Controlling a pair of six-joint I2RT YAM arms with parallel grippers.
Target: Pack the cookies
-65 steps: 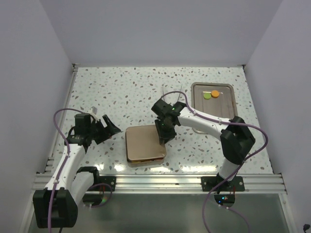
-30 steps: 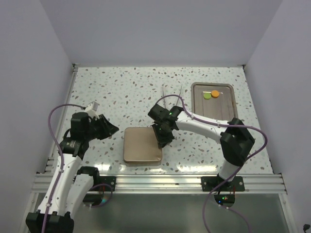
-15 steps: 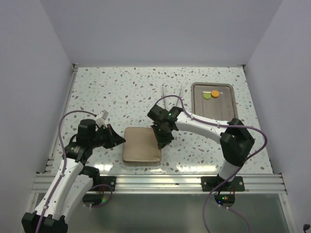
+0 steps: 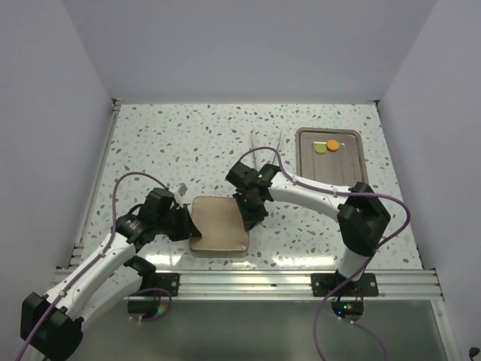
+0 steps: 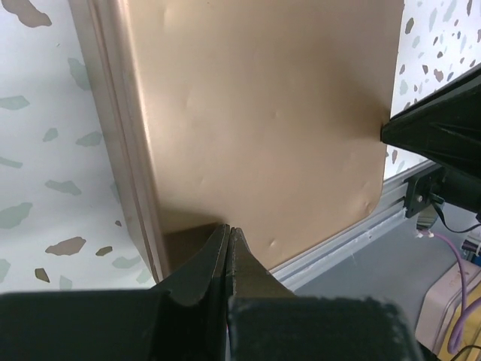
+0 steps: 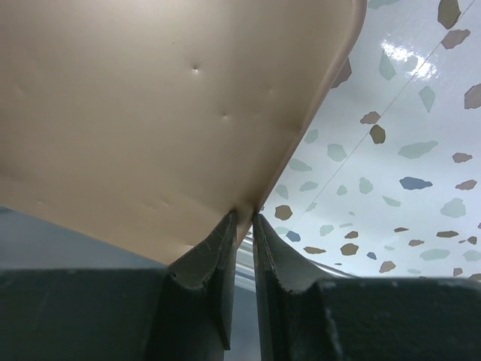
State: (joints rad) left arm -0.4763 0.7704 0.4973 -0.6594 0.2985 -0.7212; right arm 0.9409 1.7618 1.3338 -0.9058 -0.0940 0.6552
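A speckled table [image 4: 188, 143] seen from above, with a flat tan box [image 4: 219, 223] lying near its front edge, lid side up.

Just left of the box, the left claw [image 4: 180, 222] reaches in from the left arm and meets the box's left side. In the left wrist view its fingers [image 5: 203, 263] are pressed together with no gap, and their shared tip rests over the tan top, just inside the raised rim.

At the right side of the box, the right claw [image 4: 252, 216] comes down from an arm that arches across from the right. In the right wrist view its fingers [image 6: 218, 256] stand almost together, with only a narrow slit between them, and the box's edge near a rounded corner runs down into that slit, so the claw is pinching the box's rim.

Behind the box and a little to its right lie two thin pale sticks [image 4: 252, 141], too small to identify.

Well to the right of the box and farther back sits a metal tray [image 4: 362, 162]. The cookies in view are in its far part: a green cookie [image 4: 320, 148] and an orange cookie [image 4: 332, 144], touching each other, the green one on the box's side.
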